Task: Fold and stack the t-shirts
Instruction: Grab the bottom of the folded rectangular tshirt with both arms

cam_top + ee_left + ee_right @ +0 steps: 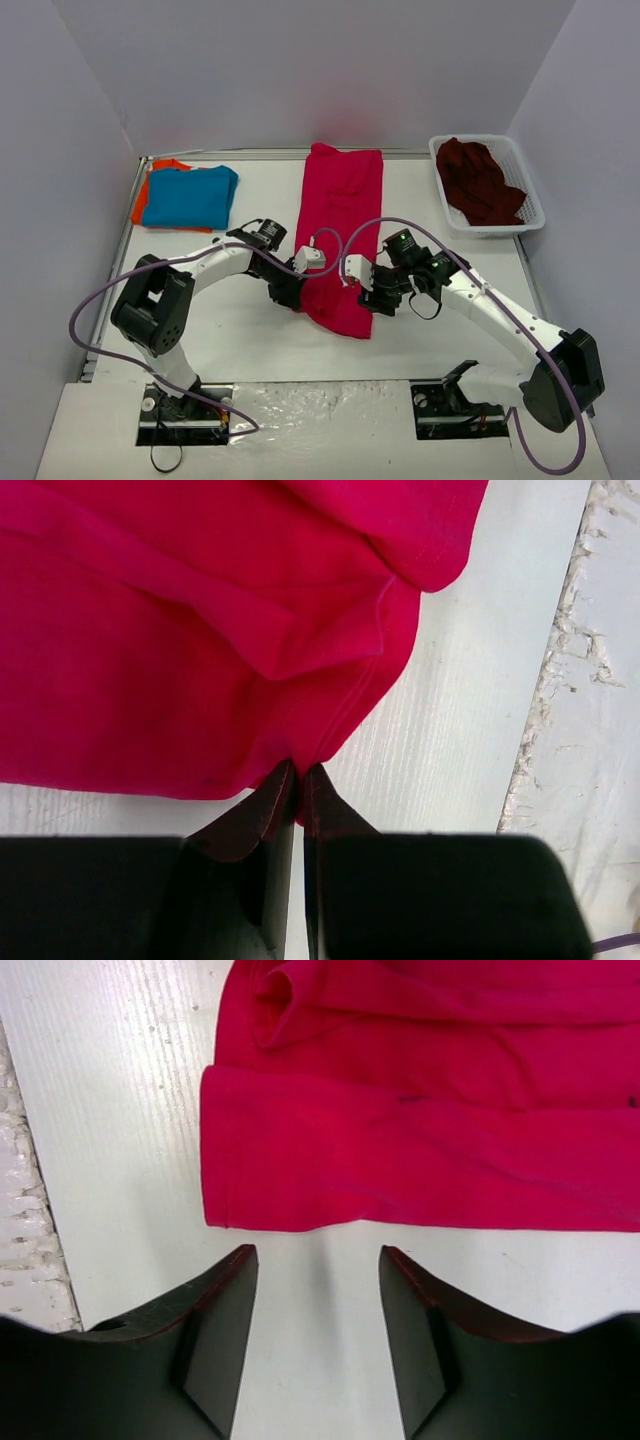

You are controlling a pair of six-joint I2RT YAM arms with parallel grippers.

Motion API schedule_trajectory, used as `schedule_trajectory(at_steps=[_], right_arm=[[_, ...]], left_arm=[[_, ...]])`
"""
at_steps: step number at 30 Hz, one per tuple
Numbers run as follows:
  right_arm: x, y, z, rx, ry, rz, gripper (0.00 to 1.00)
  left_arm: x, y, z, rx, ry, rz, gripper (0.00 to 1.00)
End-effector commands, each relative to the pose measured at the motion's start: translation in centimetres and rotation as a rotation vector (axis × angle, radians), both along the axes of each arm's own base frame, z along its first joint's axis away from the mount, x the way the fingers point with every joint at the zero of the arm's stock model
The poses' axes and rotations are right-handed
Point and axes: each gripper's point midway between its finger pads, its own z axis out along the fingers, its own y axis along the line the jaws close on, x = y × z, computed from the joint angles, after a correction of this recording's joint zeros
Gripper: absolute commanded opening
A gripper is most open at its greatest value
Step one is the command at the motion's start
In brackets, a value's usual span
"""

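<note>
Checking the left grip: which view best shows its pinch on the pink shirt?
Left wrist: left gripper shut on the pink shirt edge, close up. Top external: pinch too small to see. Right wrist: cloth only.

A crimson-pink t-shirt (340,230) lies in a long strip on the surface (235,335), its near end between the left gripper (297,297) and right gripper (372,297). Far left, a blue t-shirt (190,197) lies on an orange t-shirt (142,206); far right, a maroon t-shirt (482,180) fills a basket (531,216).
</note>
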Motion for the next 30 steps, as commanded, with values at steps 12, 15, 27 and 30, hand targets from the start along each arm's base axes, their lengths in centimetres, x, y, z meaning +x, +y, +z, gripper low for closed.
schedule_trajectory(at_steps=[12,15,27,30], right_arm=[[-4.5,0.0,-4.3,-0.198,0.143,0.148,0.42],[-5.2,0.2,-5.5,-0.238,0.177,0.172,0.42],[-4.8,0.6,-8.5,-0.332,0.175,0.186,0.48],[-4.6,0.8,-8.9,-0.342,0.179,0.188,0.49]], left_arm=[[0.3,-0.6,0.5,-0.018,0.019,-0.021,0.02],[0.3,-0.6,0.4,-0.013,0.021,-0.02,0.02],[0.4,-0.5,0.5,-0.004,0.017,-0.013,0.02],[0.4,-0.5,0.6,-0.008,0.016,-0.013,0.02]])
